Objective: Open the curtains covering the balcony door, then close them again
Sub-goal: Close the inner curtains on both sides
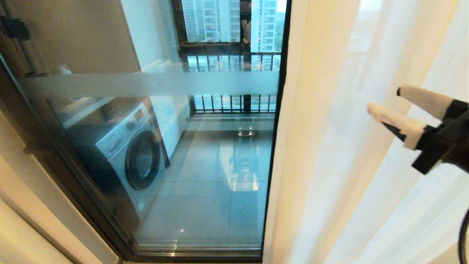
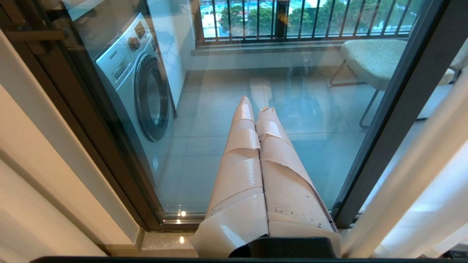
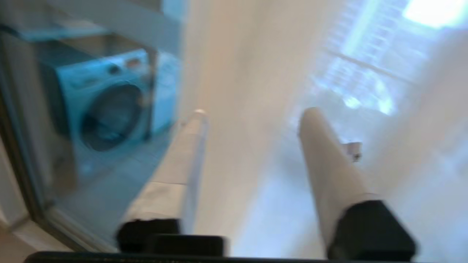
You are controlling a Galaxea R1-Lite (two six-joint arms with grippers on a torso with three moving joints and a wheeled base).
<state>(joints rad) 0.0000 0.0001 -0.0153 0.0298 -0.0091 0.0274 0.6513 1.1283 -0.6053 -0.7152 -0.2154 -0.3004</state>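
With my right gripper [image 1: 383, 99] spread beside the bunched cream pleated curtains [image 1: 311, 146], I judge re-closing next: pinch their edge, pull left across the dark-framed glass balcony door [image 1: 205, 165].

One washing machine [image 1: 124, 154], one chair [image 2: 373, 60]

A washing machine [image 1: 126, 154] stands on grey floor tiles [image 1: 205, 198]. A black railing [image 1: 231, 58] runs beyond the machine (towers behind). A cushioned chair [image 2: 369, 58] sits near that railing
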